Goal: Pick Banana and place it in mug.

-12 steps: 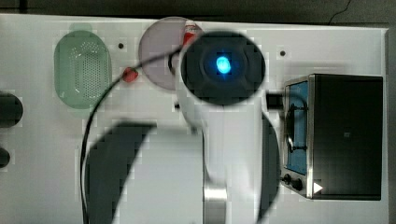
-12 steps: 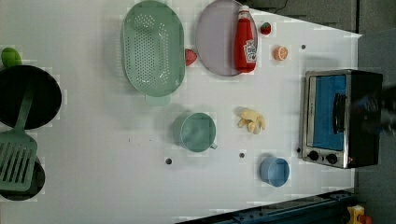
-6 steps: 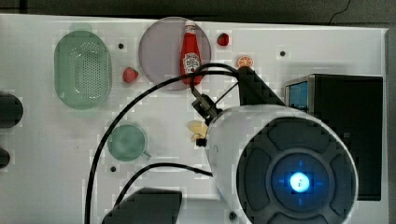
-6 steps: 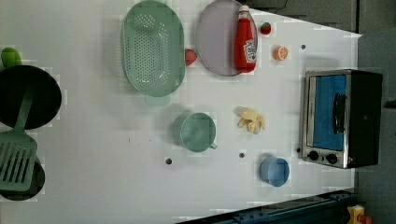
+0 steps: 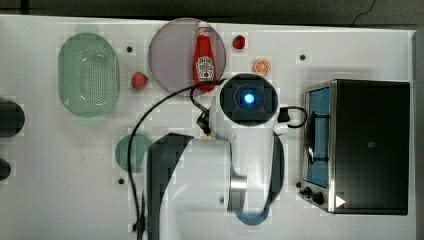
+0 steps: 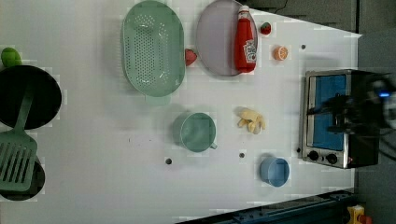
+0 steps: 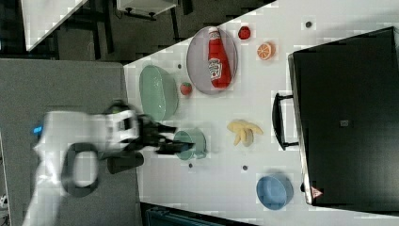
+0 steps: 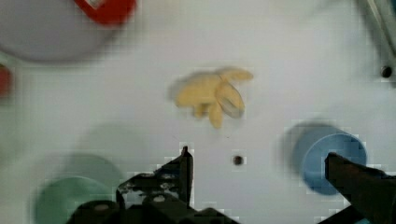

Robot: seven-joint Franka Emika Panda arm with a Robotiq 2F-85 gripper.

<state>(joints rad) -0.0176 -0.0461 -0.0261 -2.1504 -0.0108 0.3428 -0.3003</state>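
In the wrist view we see the claw [image 8: 257,163] spread wide, its two dark fingers [image 8: 184,168] far apart with nothing between them but bare tabletop [image 8: 280,102]; it holds nothing and touches nothing. The banana [image 8: 212,93] lies flat on the tabletop above the gap between the fingers, apart from both. Behind one finger sits the blue dish [image 8: 329,156], and beside the other finger the green mug [image 8: 74,198] shows as a blurred round.

In the left view the banana [image 6: 251,120] rests near the middle of the frame, with the mug [image 6: 196,132] just to its left, upright, its short handle toward the lower right. The two are near but not touching. The blue dish [image 6: 274,171] stands lower right of the banana, and the toaster oven [image 6: 334,116] fills the right edge, partly behind the blurred arm.

Toward the top of the left view lie the green perforated basket [image 6: 152,49], a strawberry [image 6: 190,56] just beside it, the grey plate [image 6: 217,39] bearing the ketchup bottle [image 6: 246,39], a second strawberry [image 6: 265,28] and an orange slice [image 6: 280,53]. At the left edge we find a black pan [image 6: 28,95] and a green spatula [image 6: 16,161].

In the top view the arm [image 5: 240,130] covers the middle of the frame, hiding the banana and part of the mug [image 5: 131,150].
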